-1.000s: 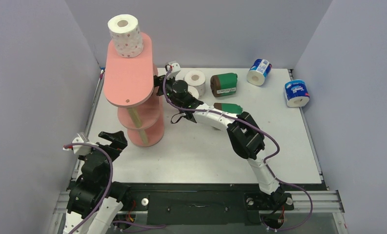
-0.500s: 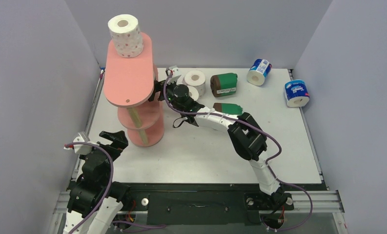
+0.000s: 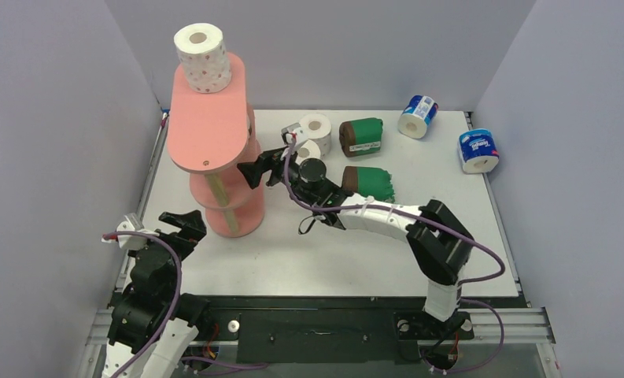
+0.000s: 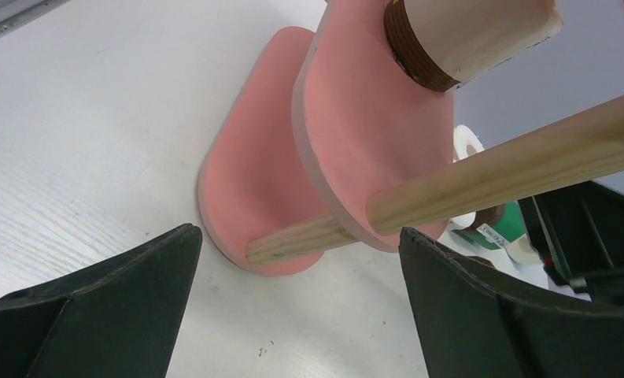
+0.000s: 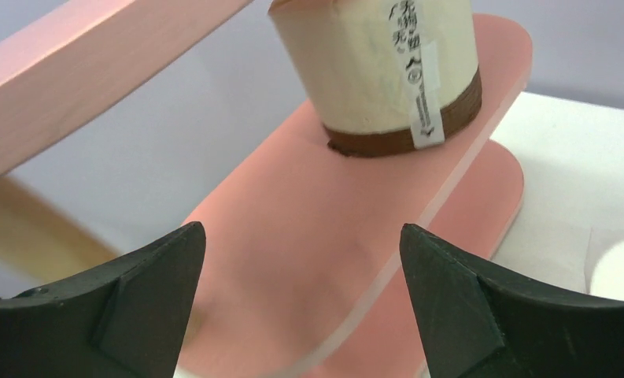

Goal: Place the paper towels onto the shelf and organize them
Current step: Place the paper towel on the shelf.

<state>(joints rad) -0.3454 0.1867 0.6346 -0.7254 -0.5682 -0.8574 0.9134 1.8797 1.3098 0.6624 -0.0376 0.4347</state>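
Cream roll [image 5: 379, 71] stands on shelf [image 5: 308, 228] middle tier. Right gripper [image 5: 299, 260] and left gripper [image 4: 299, 244] both spread wide, empty. Next: fetch nearest green-wrapped roll [image 3: 369, 183].

White counter [image 3: 332, 252], faint wood grain. Pale grey-lilac walls [image 3: 332, 47] on three sides. Aluminium rail [image 3: 513, 323] along near edge. Light even.

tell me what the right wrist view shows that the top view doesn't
Only the right wrist: a cream roll with a brown band and a label strip, standing on the middle board of the shelf, under the top board. Only the top view: the red-dotted roll on the top board, two green-wrapped rolls and two blue-white rolls on the table, and the left gripper. Both: the pink shelf and the open, empty right gripper.
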